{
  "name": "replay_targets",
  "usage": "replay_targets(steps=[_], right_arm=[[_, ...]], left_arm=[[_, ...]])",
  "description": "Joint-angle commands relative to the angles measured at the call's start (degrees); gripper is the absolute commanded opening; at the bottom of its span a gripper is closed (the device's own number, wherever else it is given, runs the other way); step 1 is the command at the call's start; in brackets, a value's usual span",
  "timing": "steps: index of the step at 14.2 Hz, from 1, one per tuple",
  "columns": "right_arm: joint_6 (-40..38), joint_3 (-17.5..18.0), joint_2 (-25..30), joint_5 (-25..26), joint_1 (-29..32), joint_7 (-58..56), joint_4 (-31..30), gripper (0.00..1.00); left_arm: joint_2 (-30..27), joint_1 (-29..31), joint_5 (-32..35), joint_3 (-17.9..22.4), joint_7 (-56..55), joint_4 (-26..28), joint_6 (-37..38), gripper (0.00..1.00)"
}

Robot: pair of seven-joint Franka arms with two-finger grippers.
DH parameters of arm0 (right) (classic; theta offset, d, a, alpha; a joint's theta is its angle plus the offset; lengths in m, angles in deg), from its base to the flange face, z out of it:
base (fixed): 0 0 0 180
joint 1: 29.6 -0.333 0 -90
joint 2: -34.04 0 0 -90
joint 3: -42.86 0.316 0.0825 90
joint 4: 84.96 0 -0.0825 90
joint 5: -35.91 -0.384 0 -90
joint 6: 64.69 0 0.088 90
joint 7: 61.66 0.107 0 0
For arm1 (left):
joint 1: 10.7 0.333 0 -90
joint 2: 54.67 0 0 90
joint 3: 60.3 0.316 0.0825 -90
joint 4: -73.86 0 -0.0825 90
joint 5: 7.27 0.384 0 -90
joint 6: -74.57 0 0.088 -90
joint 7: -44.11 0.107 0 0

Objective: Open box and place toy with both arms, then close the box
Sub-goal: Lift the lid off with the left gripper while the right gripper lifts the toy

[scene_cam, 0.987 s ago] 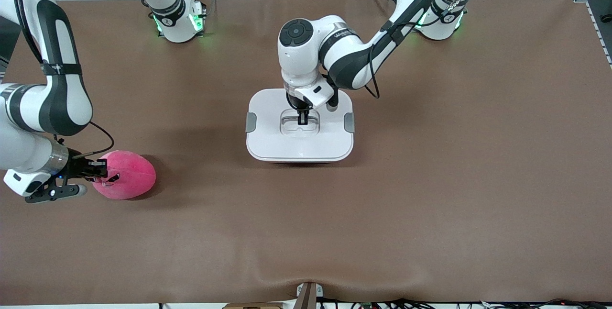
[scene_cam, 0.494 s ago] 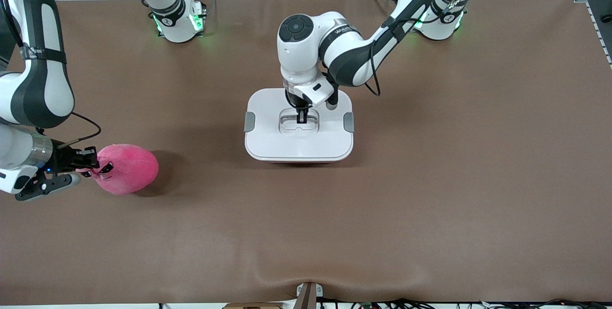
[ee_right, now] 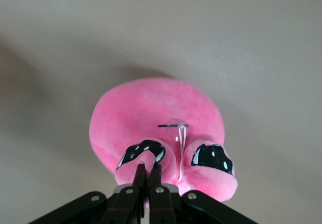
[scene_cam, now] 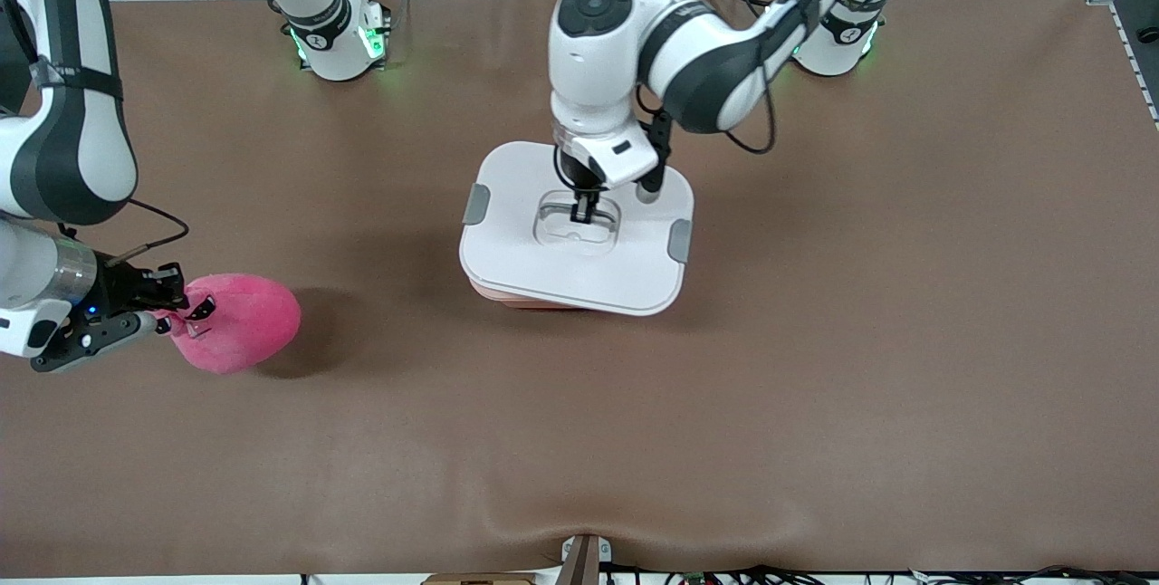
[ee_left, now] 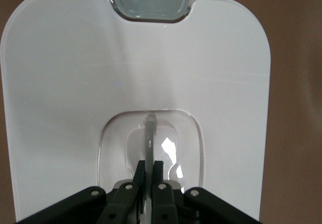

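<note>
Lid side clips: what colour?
Grey. The clips on the white lid show best in the front view.

White lid askew; pink toy lifted.

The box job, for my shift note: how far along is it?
Done: both grips are made. The left gripper is shut on the handle of the lid; the right gripper is shut on the pink toy. In hand: the lid sits skewed over the pink box, coming off. Left: clear the lid, put the toy in, close the box.
</note>
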Motion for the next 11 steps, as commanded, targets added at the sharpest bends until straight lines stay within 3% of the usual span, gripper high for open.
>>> replay_targets(steps=[1,9,11], right_arm=[[-1.7,-0.1,3.2,-0.6,-1.6,-1.4,-0.5,0.00],[-3.6,0.2,3.6,-2.1,-3.2,-14.1,3.1,0.00],[-8.1,0.2,3.8,-2.2,-5.1,-18.9,5.0,0.00]], left_arm=[[-3.2,5.5,-4.4,-0.6,10.8,0.2,3.6,0.00],[-8.4,20.8,-12.2,-0.6,45.9,0.2,15.0,0.00],[-9.2,23.7,-12.3,-0.5,53.3,0.2,17.6,0.00]])
